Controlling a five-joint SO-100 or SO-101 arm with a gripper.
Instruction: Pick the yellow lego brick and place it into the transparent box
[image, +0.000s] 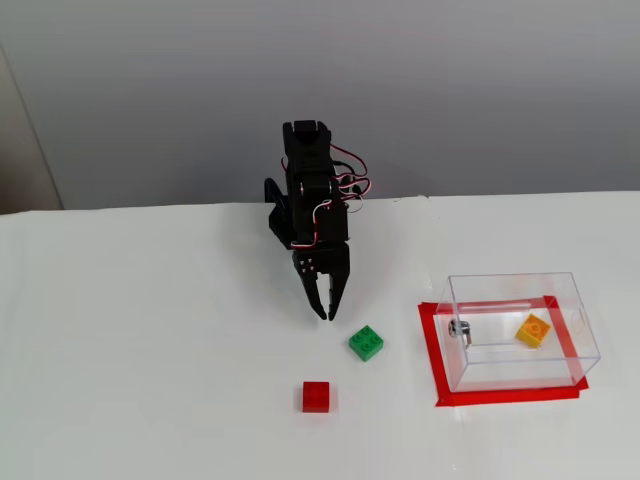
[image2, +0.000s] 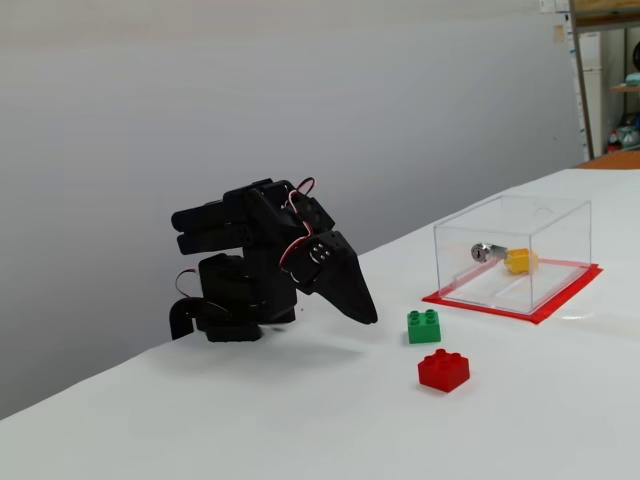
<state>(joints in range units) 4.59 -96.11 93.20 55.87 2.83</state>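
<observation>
The yellow lego brick (image: 533, 330) (image2: 518, 261) lies inside the transparent box (image: 520, 291) (image2: 540, 215), near its right end in the view from above. My gripper (image: 323, 314) (image2: 369, 318) is shut with nothing in it. It points down close to the table, well left of the box and just up-left of the green brick in the view from above. The arm is folded back low over its base.
A green brick (image: 366, 343) (image2: 424, 326) and a red brick (image: 316, 396) (image2: 443, 370) lie on the white table left of the box in the view from above. The box stands on a red tape rectangle (image: 432, 358). A small metal fitting (image: 459, 327) sits on the box's left wall.
</observation>
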